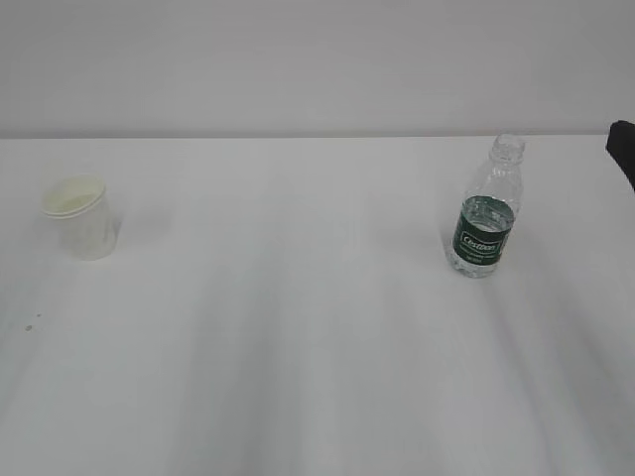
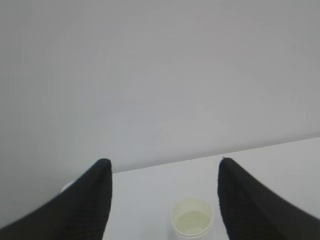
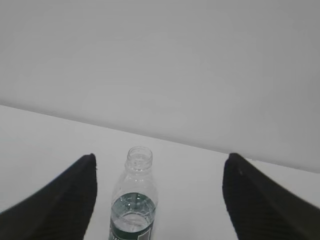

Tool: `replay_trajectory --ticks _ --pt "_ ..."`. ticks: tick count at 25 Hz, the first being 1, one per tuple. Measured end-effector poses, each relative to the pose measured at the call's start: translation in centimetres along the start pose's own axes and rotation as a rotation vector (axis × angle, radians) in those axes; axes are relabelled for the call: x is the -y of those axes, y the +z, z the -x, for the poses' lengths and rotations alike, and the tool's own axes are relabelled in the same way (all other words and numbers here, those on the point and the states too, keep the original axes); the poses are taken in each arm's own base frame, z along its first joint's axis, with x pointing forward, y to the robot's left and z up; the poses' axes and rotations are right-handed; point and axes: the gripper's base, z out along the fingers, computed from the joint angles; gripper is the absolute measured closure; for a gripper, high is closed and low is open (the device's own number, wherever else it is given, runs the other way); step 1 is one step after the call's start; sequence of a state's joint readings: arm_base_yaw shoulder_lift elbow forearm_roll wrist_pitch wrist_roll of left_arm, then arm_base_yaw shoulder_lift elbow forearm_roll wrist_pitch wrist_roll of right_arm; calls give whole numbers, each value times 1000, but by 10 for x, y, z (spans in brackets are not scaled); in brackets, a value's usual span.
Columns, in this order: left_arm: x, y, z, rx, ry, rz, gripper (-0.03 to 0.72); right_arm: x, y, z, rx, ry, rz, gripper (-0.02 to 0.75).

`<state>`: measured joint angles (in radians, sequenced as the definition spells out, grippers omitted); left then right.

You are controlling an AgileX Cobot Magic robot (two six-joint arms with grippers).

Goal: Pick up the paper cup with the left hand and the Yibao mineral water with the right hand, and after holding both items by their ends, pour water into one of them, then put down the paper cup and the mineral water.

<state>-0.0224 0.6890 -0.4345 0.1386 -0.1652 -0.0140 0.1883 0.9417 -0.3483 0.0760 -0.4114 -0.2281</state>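
White tabletop [image 1: 298, 347] is filling the exterior view, with the paper cup [image 1: 81, 216] standing upright far to the left and the Yibao mineral water [image 1: 486, 213] standing upright, uncapped, well apart from it on the right; only a dark sliver of the right hand's arm [image 1: 622, 149] is showing at the right edge, and neither gripper is reaching the objects here. In the left wrist view, the left hand [image 2: 162, 197] is holding its fingers [image 2: 87, 200] wide apart with nothing between them, and the cup [image 2: 192, 217] is sitting low in the frame, nearer the right finger than the left. To do the pickup well, I judge this arm should be shifting sideways until the cup is centred in the gap, then advancing level and closing gently on the wall below the rolled rim, since thin paper is likely to crush or tip under a hard or off-centre squeeze. In the right wrist view, the right hand [image 3: 159, 200] is also standing wide open and empty, with the bottle [image 3: 133, 200] between the fingers [image 3: 260, 205] but closer to the left one. It looks sensible to be centring here too and gripping the ribbed body around the green label, keeping the open neck upright so the water inside is not spilling before the pour.
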Motion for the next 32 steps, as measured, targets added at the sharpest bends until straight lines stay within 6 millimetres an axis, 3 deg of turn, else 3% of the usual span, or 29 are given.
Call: replay_trajectory --ticks 9,18,23,32 --pt "0 -1 -4 -44 -2 1 217 0 -13 4 -15 0 9 146" --pt "-2 -8 5 -60 -5 11 221 1 -22 15 -64 -18 29 146" --pt "-3 -17 6 -61 -13 17 221 2 -25 24 -93 -17 42 146" --pt "-3 -36 8 -80 -38 27 221 1 -29 21 -174 -20 65 146"
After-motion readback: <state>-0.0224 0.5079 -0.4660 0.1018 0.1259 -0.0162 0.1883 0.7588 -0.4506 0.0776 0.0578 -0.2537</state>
